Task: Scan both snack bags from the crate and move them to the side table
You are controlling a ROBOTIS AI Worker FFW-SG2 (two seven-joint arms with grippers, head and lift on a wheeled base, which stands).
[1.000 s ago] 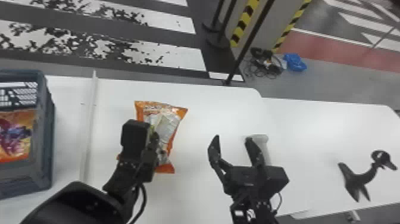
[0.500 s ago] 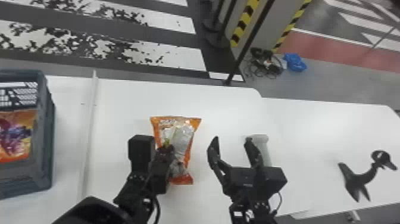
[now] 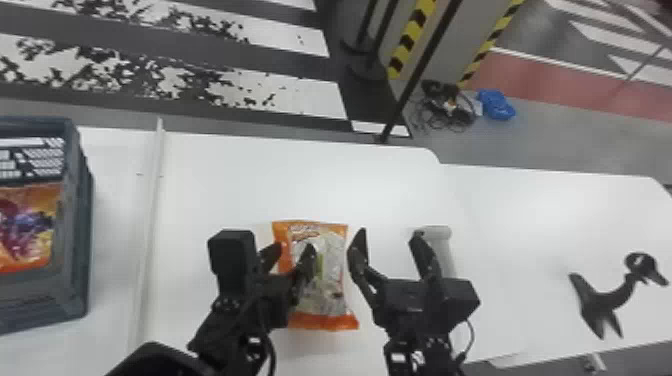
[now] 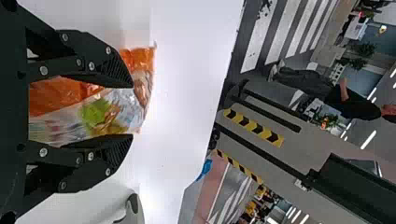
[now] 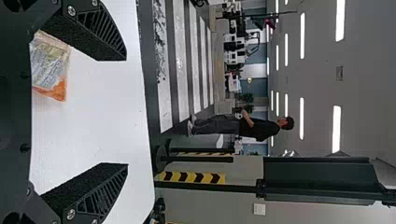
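Observation:
In the head view my left gripper (image 3: pixel 290 250) stands open over an orange snack bag (image 3: pixel 327 280) on the white table. From the left wrist view, the bag (image 4: pixel 100 112) lies between the spread fingers of my left gripper (image 4: pixel 132 111); contact cannot be told. My right gripper (image 3: pixel 387 237) is open just right of the bag, and in the right wrist view the same bag (image 5: pixel 51 67) lies beyond the upper finger of the right gripper (image 5: pixel 127 112). A second snack bag (image 3: pixel 30 225) is inside the grey crate (image 3: pixel 77 280) at the far left.
A white-grey scanner-like object (image 3: pixel 442 255) stands behind my right gripper. The side table (image 3: pixel 525 210) adjoins on the right, with a black stand (image 3: pixel 607 300) near its edge. A pale raised strip (image 3: pixel 147 240) runs across the table between crate and bag.
The snack bag has moved right, towards my right gripper, along with my left gripper. The left fingers now show spread apart. My right gripper has hardly moved.

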